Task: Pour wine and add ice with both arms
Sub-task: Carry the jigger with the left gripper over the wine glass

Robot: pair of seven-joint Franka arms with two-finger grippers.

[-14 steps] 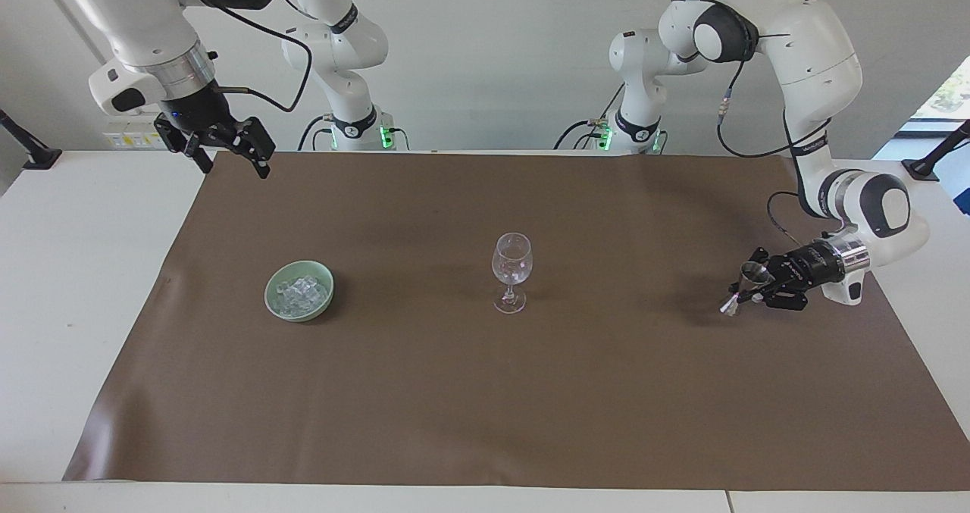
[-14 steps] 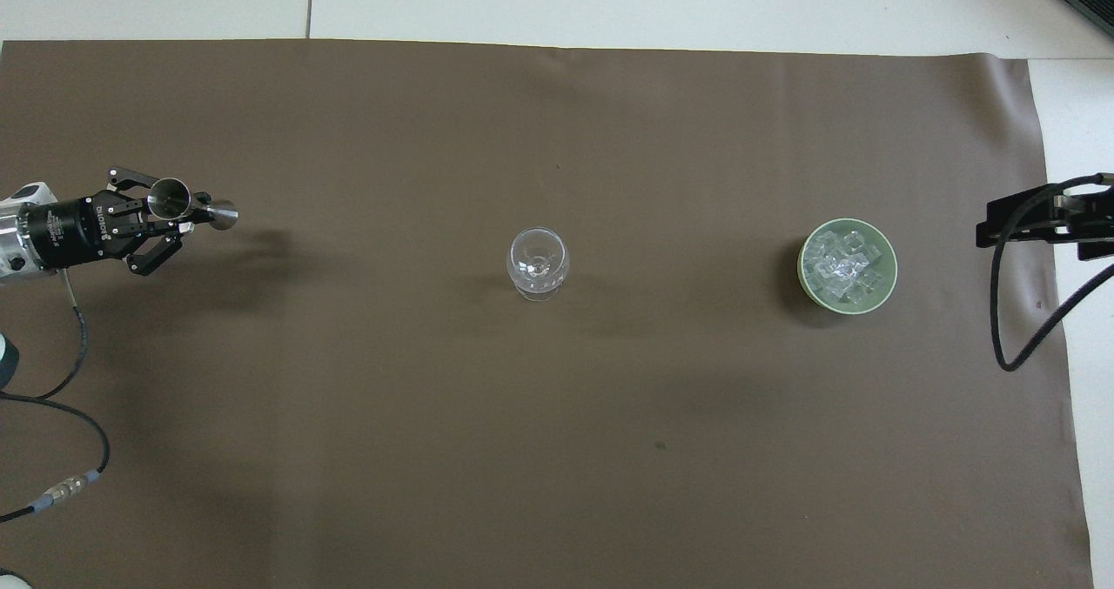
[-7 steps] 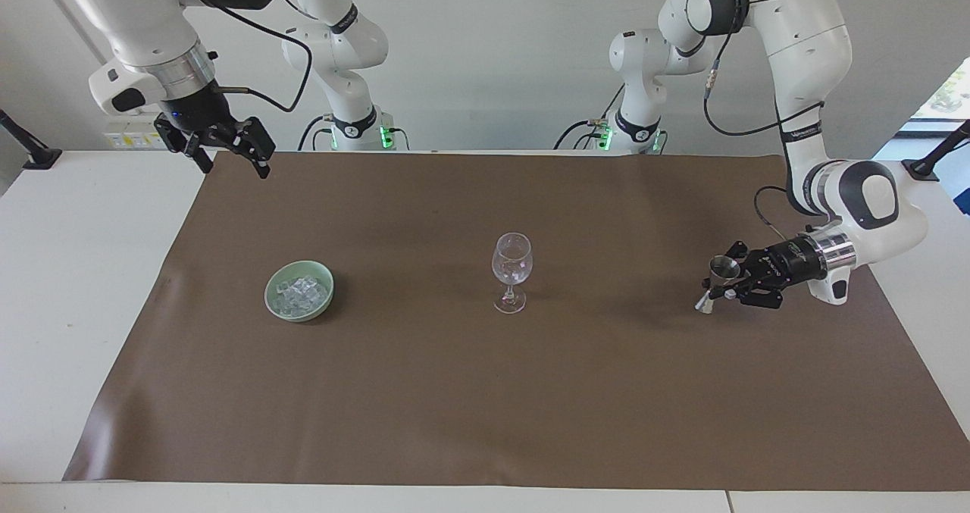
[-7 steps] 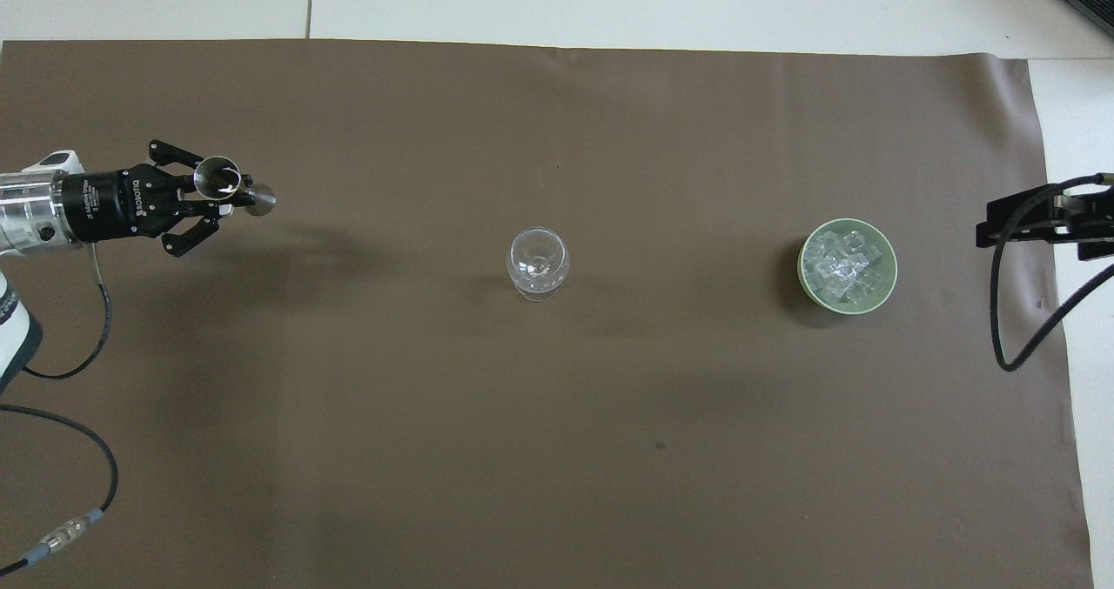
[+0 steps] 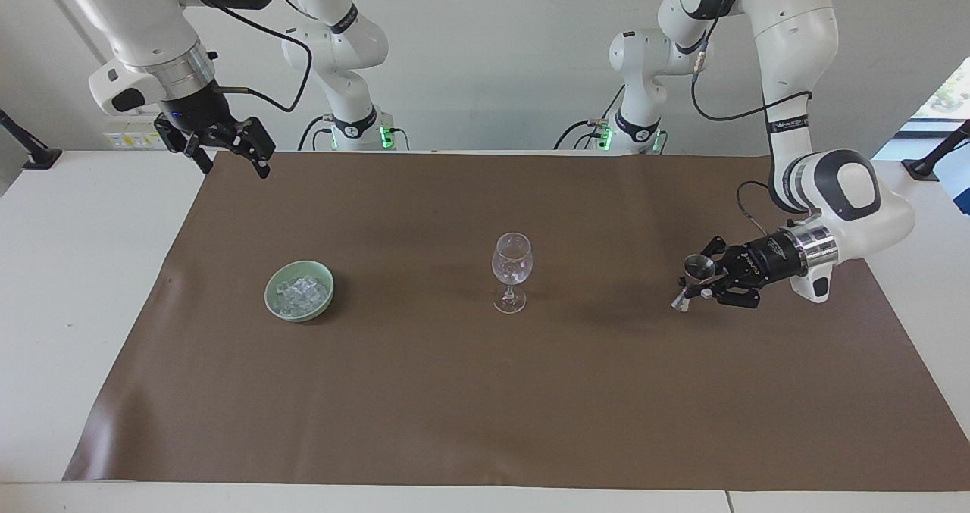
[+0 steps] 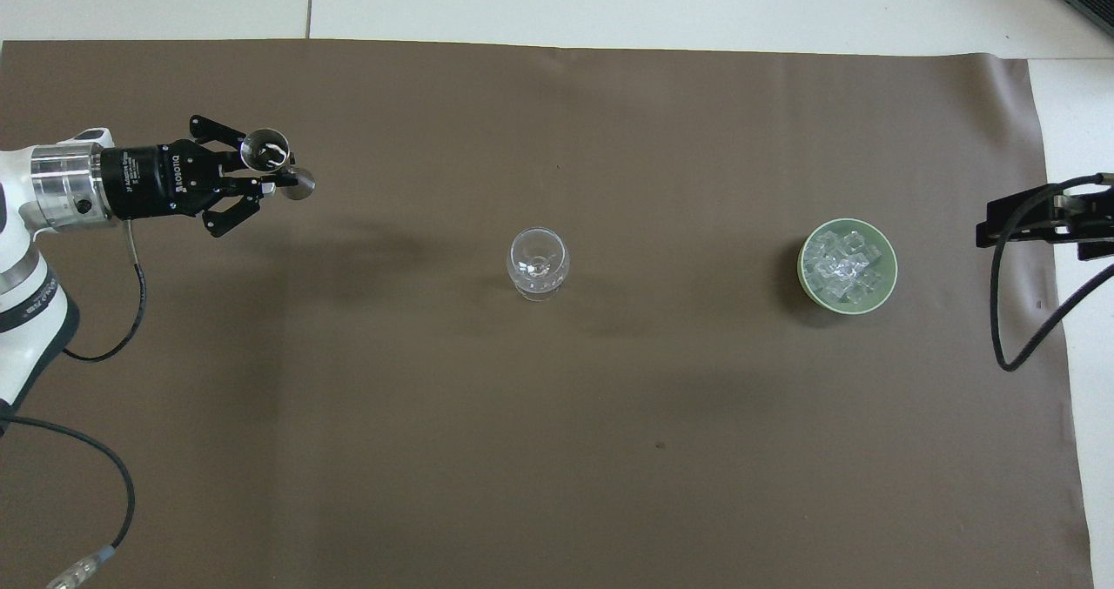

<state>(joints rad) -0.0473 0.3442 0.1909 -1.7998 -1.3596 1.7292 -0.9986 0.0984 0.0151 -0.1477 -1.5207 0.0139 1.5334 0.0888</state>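
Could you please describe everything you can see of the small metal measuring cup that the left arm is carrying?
The small double-ended metal measuring cup looks like polished steel: two cones joined at a narrow waist, the wider mouth up and the smaller end down and tilted outward. The left gripper, lying nearly level, is shut on its waist and holds it in the air above the brown mat, toward the left arm's end of the table. Nothing else touches it. Whether it holds liquid cannot be told.

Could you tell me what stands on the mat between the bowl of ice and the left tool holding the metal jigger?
Only the empty wine glass stands between the green bowl of ice and the left tool; otherwise bare brown mat, seen in the overhead view.
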